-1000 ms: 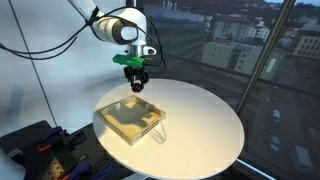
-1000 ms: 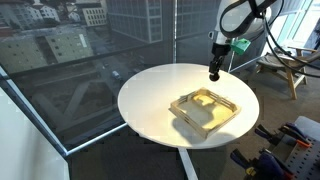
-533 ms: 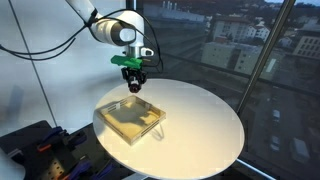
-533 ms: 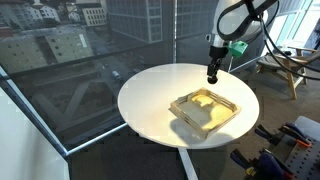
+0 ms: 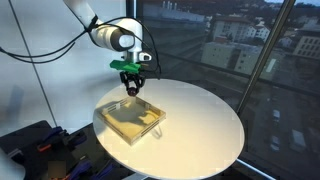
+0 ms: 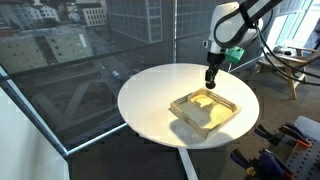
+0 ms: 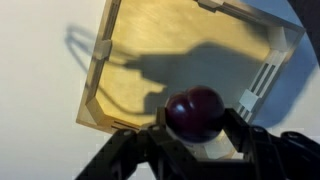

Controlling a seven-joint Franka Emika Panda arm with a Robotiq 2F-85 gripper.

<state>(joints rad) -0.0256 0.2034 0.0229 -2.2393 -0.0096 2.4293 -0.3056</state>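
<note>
Ball (image 7: 194, 110): dark red, glossy, small pale highlight. Gripper (image 7: 196, 128): black. Collar (image 5: 128, 64) above it, seen in an exterior view: bright green. Arm (image 5: 112, 35): white w/ black joints. Tray (image 7: 190, 50): pale yellow-tan wood, plain, lighter rim. Table (image 5: 200, 120): plain white.

Lamplight comes from above in both exterior views, leaving the white bench (image 5: 200, 120) bright and the room's lower corners dim, and the wooden tray (image 6: 205, 108) throws a soft shadow toward the near rim. In the wrist view the claw (image 7: 197, 135) and the dark red ball (image 7: 194, 110) it grips are out of focus, the ball faintly glossy, and their dark shadow lies across the tray floor. All pictures look small and slightly grainy.
</note>
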